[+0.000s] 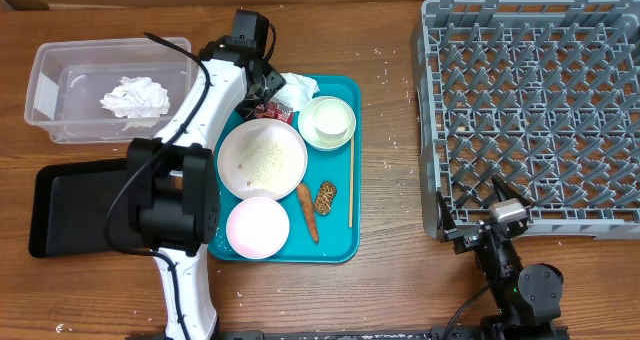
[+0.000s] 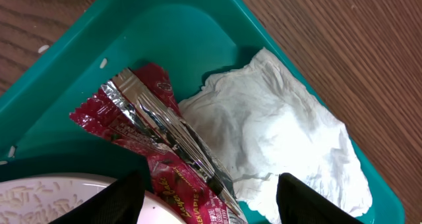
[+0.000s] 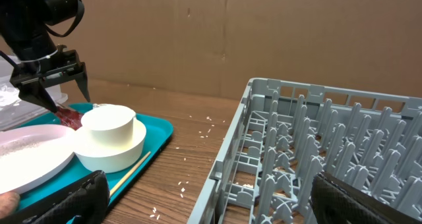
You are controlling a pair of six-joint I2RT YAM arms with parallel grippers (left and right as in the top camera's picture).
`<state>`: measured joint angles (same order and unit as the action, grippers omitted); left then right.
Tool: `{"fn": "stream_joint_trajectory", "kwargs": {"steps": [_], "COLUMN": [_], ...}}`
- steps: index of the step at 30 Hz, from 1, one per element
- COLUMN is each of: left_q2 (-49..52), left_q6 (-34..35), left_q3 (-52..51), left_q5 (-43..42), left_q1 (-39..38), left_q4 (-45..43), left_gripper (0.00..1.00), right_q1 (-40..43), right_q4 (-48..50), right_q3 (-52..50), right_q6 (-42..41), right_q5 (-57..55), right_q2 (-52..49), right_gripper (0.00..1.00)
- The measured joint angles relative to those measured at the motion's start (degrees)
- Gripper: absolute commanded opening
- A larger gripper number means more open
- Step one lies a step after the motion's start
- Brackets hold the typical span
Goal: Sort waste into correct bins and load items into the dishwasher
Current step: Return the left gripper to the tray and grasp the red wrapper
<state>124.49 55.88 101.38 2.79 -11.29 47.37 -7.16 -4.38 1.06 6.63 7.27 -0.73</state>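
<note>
Hovering with my left gripper (image 2: 211,204) partly open over the red wrapper (image 2: 155,145), which lies in the tray's (image 2: 198,26) back corner touching the napkin (image 2: 277,138), I should descend straight, pinch only the wrapper, and clear the bowl (image 2: 39,194).

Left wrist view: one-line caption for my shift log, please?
Left gripper open over a red foil wrapper and crumpled white napkin in a corner of the teal tray.
</note>
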Motion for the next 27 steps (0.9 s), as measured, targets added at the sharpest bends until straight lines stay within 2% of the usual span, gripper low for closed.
{"fn": "stream_joint_trajectory", "kwargs": {"steps": [27], "left_q2": [1.0], "left_q6": [2.5], "left_q3": [-2.1], "left_q5": [0.5], "left_q1": [-0.4], "left_q4": [-2.6], "left_gripper": [0.66], "right_q1": [0.0], "right_q4": [0.0], "right_q3": [0.0], "right_q6": [0.0], "right_q5": [0.0], "right_q2": [0.0], "right_gripper": [1.0]}}
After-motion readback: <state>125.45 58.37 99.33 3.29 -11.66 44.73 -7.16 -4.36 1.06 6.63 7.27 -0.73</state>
